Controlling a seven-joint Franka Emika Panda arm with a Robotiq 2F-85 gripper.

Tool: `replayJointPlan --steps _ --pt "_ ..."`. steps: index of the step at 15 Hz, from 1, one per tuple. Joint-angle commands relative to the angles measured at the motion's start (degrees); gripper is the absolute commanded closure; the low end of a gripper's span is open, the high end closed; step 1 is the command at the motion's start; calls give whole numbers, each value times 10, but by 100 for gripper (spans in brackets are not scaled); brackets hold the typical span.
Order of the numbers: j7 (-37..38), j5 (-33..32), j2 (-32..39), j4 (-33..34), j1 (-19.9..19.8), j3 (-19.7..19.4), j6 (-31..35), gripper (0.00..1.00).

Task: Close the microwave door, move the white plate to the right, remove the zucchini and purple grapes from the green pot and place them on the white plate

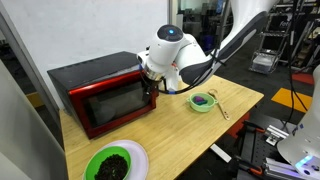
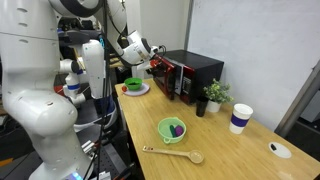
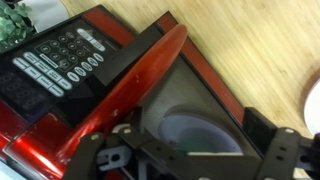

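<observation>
Red microwave door (image 3: 135, 80) stood ajar just ahead of hand (image 3: 190, 165), jaws wide, empty; glancing push could skid off edge.

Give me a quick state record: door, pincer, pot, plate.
door: microwave door ajar, outer face visible in the wrist view
pincer: pincer open, empty, close to the door's edge
pot: green pot on the table, grapes inside
plate: white plate in front of the microwave, green bowl on it

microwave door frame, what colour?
Red. The microwave door shows best in the wrist view, close up beside the black keypad panel.
</observation>
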Motion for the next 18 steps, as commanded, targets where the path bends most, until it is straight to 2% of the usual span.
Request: replayJointPlan --steps 1,4,9,13,14,18 --pt "-35 41 -37 -41 -8 21 34 0" --pt "-45 68 -58 -43 0 41 47 0" --pt "61 32 -85 -30 38 44 -7 0" --pt "164 13 -93 -31 68 46 -111 0" --pt "193 7 -94 -30 53 68 -145 0" --pt "279 30 -91 -30 49 93 -256 0"
